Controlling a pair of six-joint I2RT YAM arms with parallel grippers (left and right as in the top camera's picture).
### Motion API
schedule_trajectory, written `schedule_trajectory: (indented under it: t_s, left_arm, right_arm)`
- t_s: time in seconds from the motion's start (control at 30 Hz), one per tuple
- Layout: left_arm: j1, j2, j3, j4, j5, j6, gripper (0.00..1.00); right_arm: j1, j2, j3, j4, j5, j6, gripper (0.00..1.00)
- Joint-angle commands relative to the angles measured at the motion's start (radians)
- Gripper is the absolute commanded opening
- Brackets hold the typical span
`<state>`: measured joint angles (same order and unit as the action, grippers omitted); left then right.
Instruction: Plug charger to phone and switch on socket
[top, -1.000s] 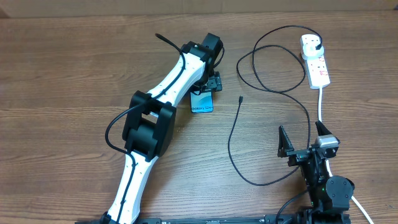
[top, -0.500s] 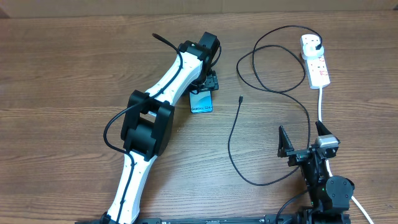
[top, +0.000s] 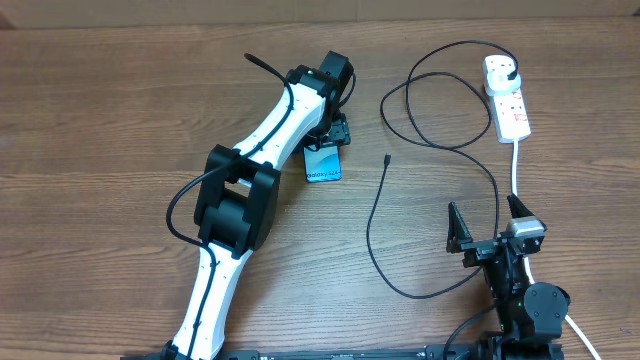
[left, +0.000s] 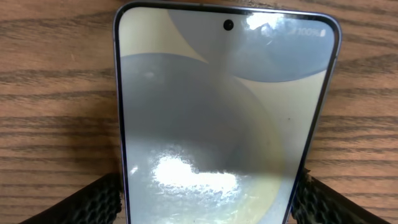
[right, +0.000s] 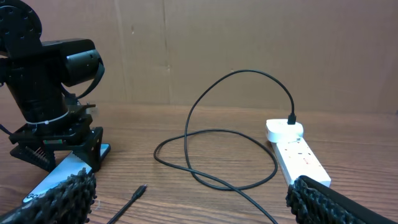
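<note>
The phone (top: 323, 165) lies flat on the table with its cyan-blue screen up. It fills the left wrist view (left: 224, 112). My left gripper (top: 327, 146) is over its far end, with both finger pads (left: 211, 202) against its long edges. The charger's connector tip (top: 387, 158) lies loose on the wood right of the phone, and also shows in the right wrist view (right: 142, 188). The black cable loops back to its plug (top: 513, 72), seated in the white socket (top: 508, 102). My right gripper (top: 488, 228) is open and empty near the front edge, well short of the tip.
The thick white cord (top: 515, 165) runs from the socket toward my right arm. The black cable (top: 372, 240) curves across the wood between phone and right gripper. A brown wall (right: 249, 43) stands behind the table.
My left gripper and the phone have shifted a little to the left and away from me. The right arm, the cable and the socket have not moved.
</note>
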<state>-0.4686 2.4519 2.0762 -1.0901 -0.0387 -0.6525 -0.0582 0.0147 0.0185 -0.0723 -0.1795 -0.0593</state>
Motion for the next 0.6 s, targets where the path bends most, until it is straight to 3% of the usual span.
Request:
schedule_trajectory:
  t_s: [0.0,0.57]
  left_arm:
    - [0.005,0.029,-0.026,0.012,0.029,-0.006,0.81]
    - [0.005,0.027,-0.021,0.014,0.047,-0.014,0.79]
  right_arm:
    - [0.005,-0.012,-0.01,0.004,-0.005,0.003,1.0]
    - [0.005,-0.012,-0.01,0.004,-0.005,0.003,1.0]
